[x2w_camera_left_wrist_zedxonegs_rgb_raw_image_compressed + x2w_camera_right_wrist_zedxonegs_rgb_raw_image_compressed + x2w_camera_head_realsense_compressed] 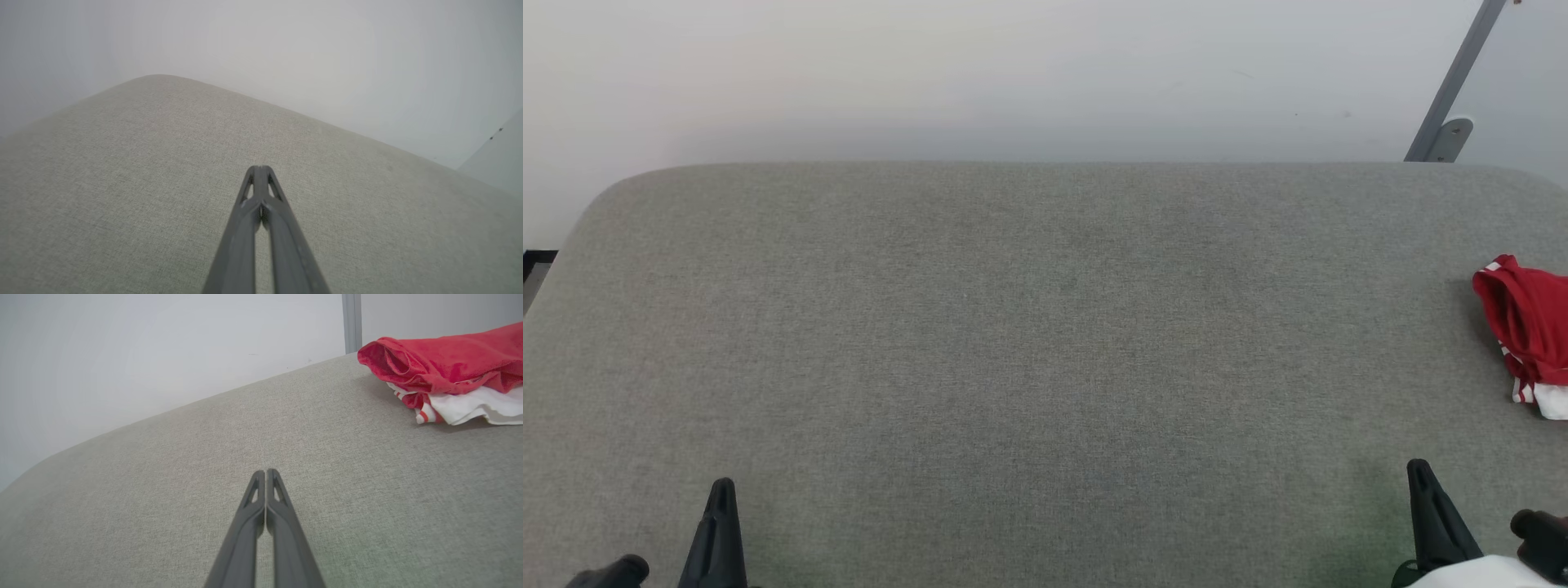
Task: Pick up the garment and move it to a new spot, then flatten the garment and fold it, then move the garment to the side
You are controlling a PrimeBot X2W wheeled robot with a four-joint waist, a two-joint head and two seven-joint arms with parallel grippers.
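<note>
The red T-shirt (1529, 327) is lying bunched at the grey padded tabletop's (1013, 327) right edge; the left gripper (260, 168) and right gripper (266, 471) are hovering near its front edge, fingers pressed together, empty.

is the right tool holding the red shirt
No, the right tool is shut on nothing, and the garment lies apart from it.

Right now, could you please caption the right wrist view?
Shut right gripper over grey cushion, bunched red-and-white garment at upper right.

Left gripper (259, 168), right gripper (266, 472), 2 slim dark grey fingers each, triangular cut-outs near tips
</note>
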